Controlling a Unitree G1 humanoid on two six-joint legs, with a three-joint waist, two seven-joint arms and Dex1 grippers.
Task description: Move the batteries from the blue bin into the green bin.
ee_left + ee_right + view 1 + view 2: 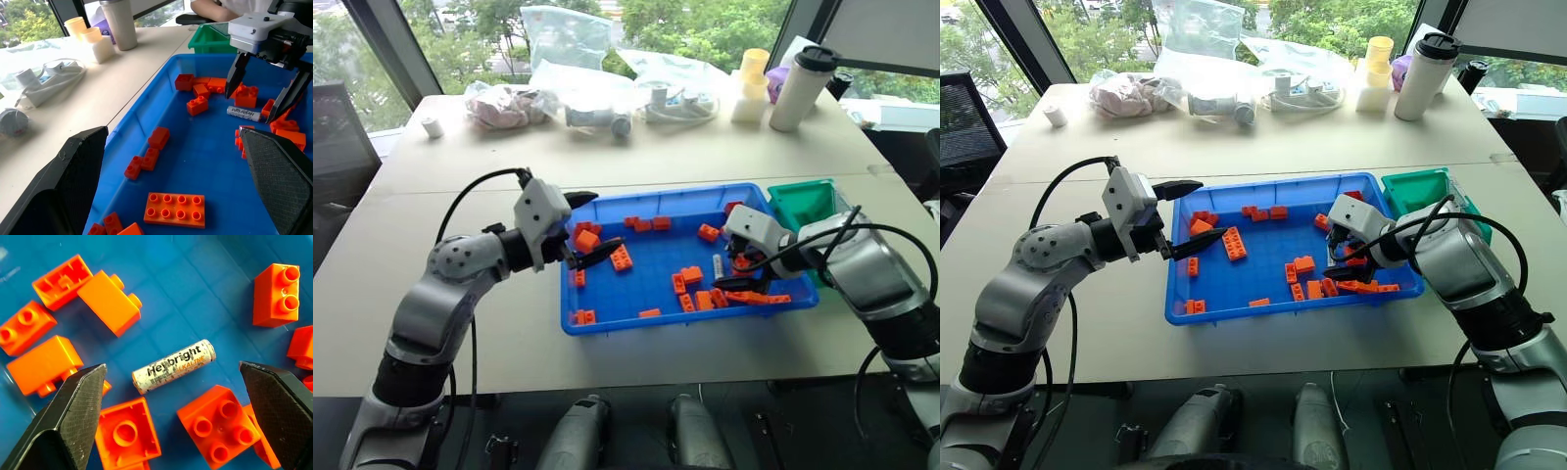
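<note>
One battery (173, 366), a silver cylinder with printed lettering, lies flat on the floor of the blue bin (636, 321) among orange bricks; it also shows as the battery (718, 264) near the bin's right side. My right gripper (736, 272) hangs just above it, open, with one finger (73, 416) on each side of the battery and nothing held. My left gripper (592, 228) stands open and empty over the bin's left end. The green bin (808, 201) sits against the blue bin's far right corner.
Several orange bricks (621, 258) are scattered across the blue bin, some close around the battery. At the table's far edge lie plastic bags (568, 83), a white tumbler with a black lid (800, 88), yellow cups (751, 83) and a small white roll (432, 127).
</note>
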